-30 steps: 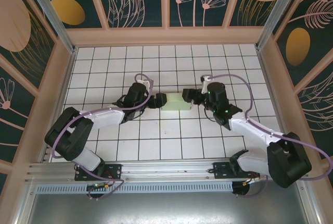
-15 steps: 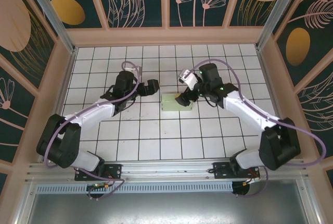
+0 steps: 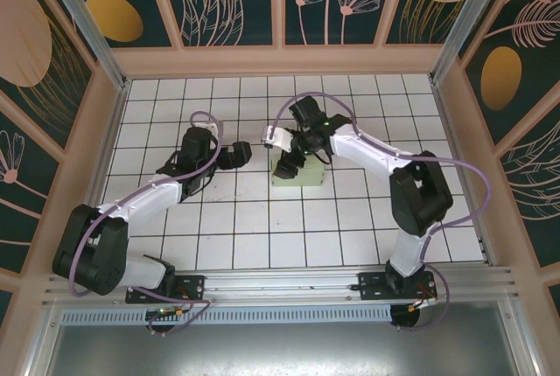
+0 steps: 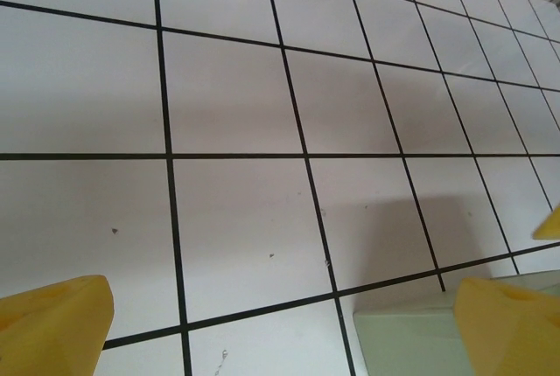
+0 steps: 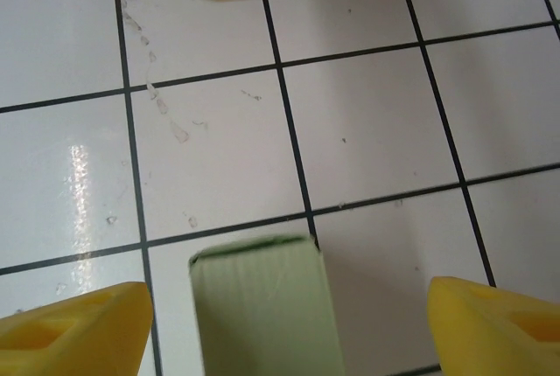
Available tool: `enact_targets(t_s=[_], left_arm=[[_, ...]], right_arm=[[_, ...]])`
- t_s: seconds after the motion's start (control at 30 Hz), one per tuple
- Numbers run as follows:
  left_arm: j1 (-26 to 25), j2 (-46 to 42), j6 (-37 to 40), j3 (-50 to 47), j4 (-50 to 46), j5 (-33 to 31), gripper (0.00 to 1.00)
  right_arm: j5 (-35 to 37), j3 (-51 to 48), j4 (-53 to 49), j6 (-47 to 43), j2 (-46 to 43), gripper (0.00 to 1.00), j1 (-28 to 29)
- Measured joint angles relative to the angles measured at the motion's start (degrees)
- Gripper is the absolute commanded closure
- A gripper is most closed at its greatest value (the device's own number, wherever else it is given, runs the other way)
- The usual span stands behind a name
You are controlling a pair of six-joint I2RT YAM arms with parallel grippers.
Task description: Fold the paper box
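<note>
The right arm bends at the elbow and reaches left across the white tiled floor with black grid lines (image 3: pixel 262 236). Its right gripper (image 3: pixel 293 162) (image 5: pixel 284 323) points down over the far left end of the small pale mint-green card box (image 3: pixel 299 175) (image 5: pixel 262 306), yellow fingers (image 5: pixel 74 328) spread wide either side of it, apart from the card. The left arm stretches forward and its left gripper (image 3: pixel 238 155) (image 4: pixel 280 332) hangs just left of the box (image 4: pixel 402 341), jaws spread and holding nothing. Dark teal wall panels with orange and pink plant shapes (image 3: pixel 227 0) enclose the floor.
</note>
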Motion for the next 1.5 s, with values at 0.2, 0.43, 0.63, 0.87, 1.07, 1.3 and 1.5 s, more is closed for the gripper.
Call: enact_targets(t_s=[0.2,0.43,0.63,0.87,1.07,1.3,1.5], left_arm=[[0.0,0.0,0.85,-0.72,-0.24,-0.22,0.01],[0.0,0.0,1.25,-1.25,-0.24,-0.42,0.01],[0.0,-0.02,1.27,-1.42,-0.24,-0.61,0.01],[0.0,-0.02,1.22,-1.66,-0.17,-1.09,0.01],[0.0,0.02,1.22,-1.92,-0.11,-1.36,0.01],[1.05,0.59,-0.46,-2.82,1.27,-2.54,0.01],[5.88,2.89,-4.39,-4.83,2.82,-1.36,0.01]], right_arm=[[0.79,5.18,-5.14,-2.14,5.51,0.38,0.22],[1.6,6.21,-8.44,-3.19,6.51,0.57,0.5],[2.58,6.38,-8.68,-3.06,6.4,0.67,1.07],[7.23,5.68,-7.82,-2.97,4.94,0.79,2.25],[12.9,4.55,-4.7,-2.8,2.03,0.79,3.21],[24.15,1.68,4.9,-3.39,1.68,0.79,4.68],[37.13,-6.86,24.35,-8.83,1.88,0.8,6.8]])
